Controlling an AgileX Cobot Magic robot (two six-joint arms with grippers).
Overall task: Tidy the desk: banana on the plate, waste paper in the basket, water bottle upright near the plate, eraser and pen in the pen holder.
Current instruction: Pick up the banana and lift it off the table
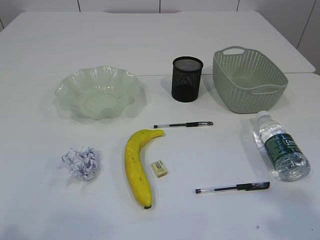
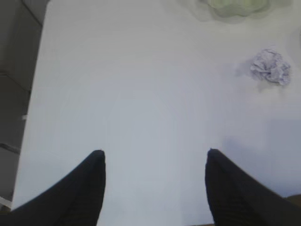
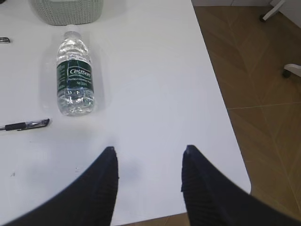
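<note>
On the white desk (image 1: 220, 160) the banana (image 1: 137, 166) lies in the middle front, with the pale yellow eraser (image 1: 159, 168) just right of it. The waste paper (image 1: 80, 162) (image 2: 270, 66) sits front left. One pen (image 1: 183, 124) lies behind the banana, another pen (image 1: 233, 188) (image 3: 24, 125) front right. The water bottle (image 1: 280, 147) (image 3: 74, 76) lies on its side at the right. Plate (image 1: 97, 92) (image 2: 235, 7), pen holder (image 1: 187, 78) and basket (image 1: 249, 79) (image 3: 66, 10) stand at the back. My left gripper (image 2: 155, 153) and right gripper (image 3: 149, 149) are open and empty above bare desk.
The desk's right edge (image 3: 221, 103) drops to a brown floor beside my right gripper, with chair wheels (image 3: 286, 73) beyond. The desk's left edge (image 2: 40, 61) runs past my left gripper. A second white table (image 1: 150, 35) adjoins at the back.
</note>
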